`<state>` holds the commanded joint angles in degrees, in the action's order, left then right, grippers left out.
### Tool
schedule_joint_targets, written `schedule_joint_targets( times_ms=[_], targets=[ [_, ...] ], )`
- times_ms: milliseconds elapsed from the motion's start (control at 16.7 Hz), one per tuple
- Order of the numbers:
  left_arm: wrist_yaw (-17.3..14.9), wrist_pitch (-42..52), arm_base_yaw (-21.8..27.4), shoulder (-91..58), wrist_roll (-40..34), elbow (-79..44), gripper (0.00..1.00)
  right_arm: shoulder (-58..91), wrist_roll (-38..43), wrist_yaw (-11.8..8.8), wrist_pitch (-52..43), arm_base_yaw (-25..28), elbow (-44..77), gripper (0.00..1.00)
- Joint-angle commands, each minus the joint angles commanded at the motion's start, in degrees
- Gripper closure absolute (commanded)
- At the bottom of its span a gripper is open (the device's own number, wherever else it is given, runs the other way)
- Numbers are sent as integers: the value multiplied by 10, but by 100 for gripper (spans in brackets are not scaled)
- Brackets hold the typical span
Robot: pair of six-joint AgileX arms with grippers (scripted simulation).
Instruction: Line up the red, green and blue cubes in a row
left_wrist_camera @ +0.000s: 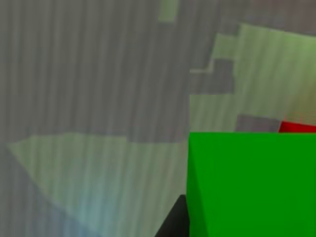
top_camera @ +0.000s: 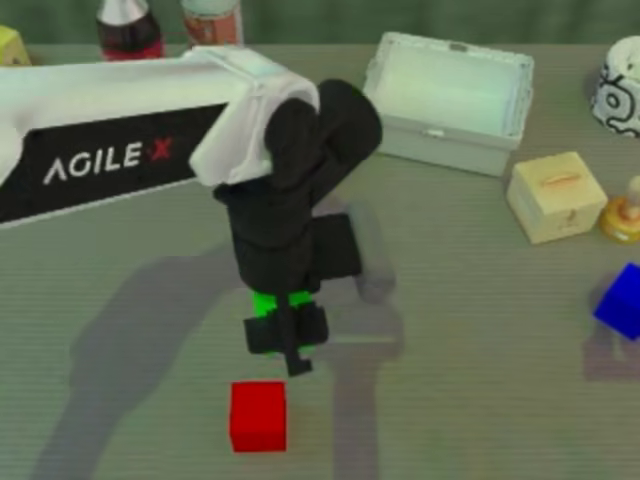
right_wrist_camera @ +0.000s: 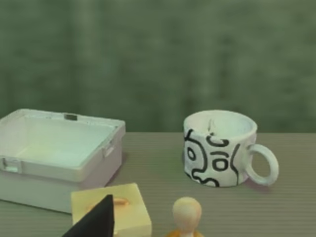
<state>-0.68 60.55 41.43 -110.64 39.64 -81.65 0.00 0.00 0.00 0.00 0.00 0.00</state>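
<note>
My left gripper points down at mid-table and is shut on the green cube, which peeks out under the wrist. In the left wrist view the green cube fills the near corner, with one dark fingertip pressed against its side. The red cube sits on the table just in front of it, toward the near edge, and its top edge shows beyond the green one. The blue cube lies at the far right edge. My right gripper is parked outside the top view, open, with one fingertip showing.
A hollow grey box stands at the back, with a cream-yellow box to its right. A wooden figure and a patterned mug are at the right edge. Two bottles stand along the back left.
</note>
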Motion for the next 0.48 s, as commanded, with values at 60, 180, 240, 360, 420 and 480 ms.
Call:
schedule_joint_targets(
  times_ms=[60, 180, 240, 360, 420, 480],
  targets=[
    [0, 4, 34, 1, -8, -4, 100, 0, 0, 0, 0, 0, 0, 0],
    [1, 10, 87, 2, -23, -11, 100, 0, 0, 0, 0, 0, 0, 0],
    [1, 13, 104, 4, -28, -13, 100, 0, 0, 0, 0, 0, 0, 0],
    [1, 15, 121, 5, -33, -15, 100, 0, 0, 0, 0, 0, 0, 0],
    [1, 15, 121, 5, -33, -15, 100, 0, 0, 0, 0, 0, 0, 0],
    [1, 15, 121, 5, -33, -15, 100, 0, 0, 0, 0, 0, 0, 0]
  ],
)
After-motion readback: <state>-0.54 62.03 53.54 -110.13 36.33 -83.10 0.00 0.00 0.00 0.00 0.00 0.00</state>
